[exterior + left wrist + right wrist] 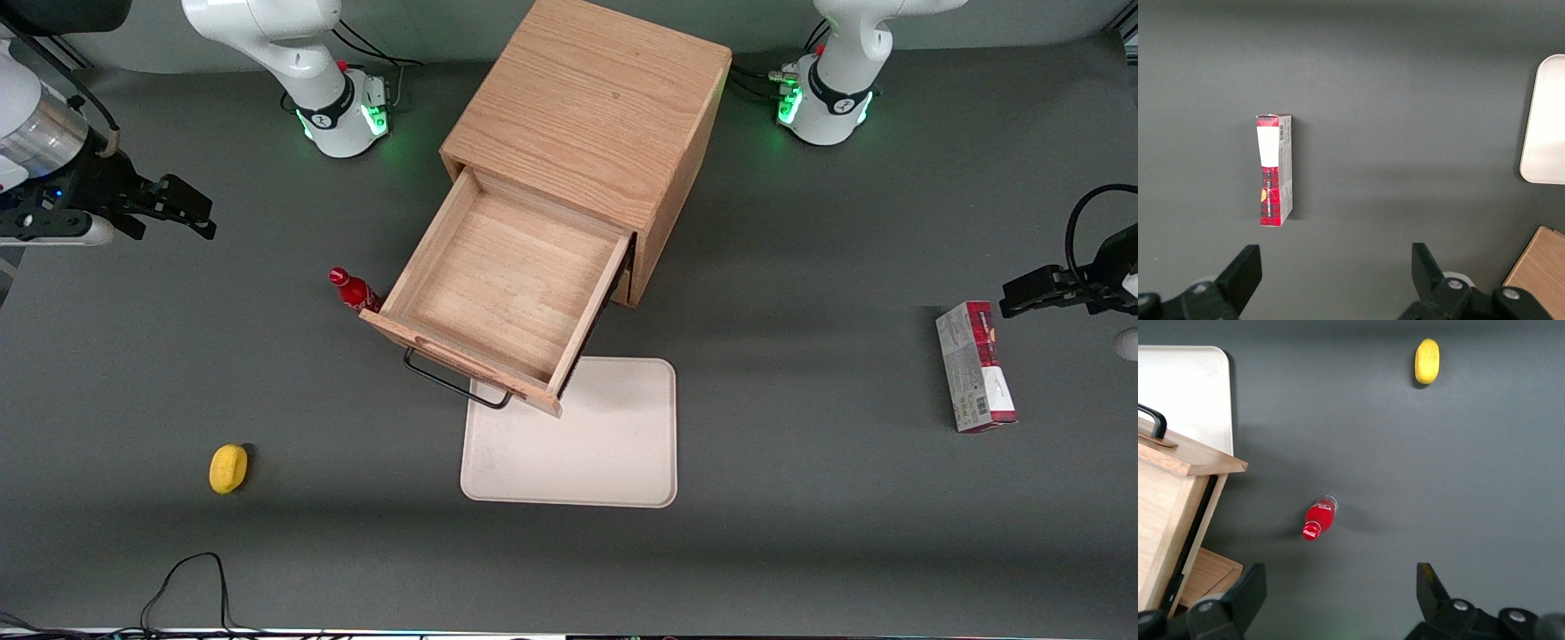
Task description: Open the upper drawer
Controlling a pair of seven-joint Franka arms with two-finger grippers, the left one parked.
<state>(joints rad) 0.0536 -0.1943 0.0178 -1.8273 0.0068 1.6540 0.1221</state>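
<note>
Grey table (800, 551) carries cabinet (596, 116), tray (613, 444), bottle (354, 290), lemon (228, 468), carton (974, 366).

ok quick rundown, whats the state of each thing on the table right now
upper drawer: pulled far out, nothing inside
cabinet: upright, only its upper drawer out
tool: open, holding nothing, off toward the working arm's end of the table
red bottle: standing, cap on, beside the drawer
tray: flat, bare, partly under the drawer front
yellow fruit: lying loose
red box: lying flat, closed
</note>
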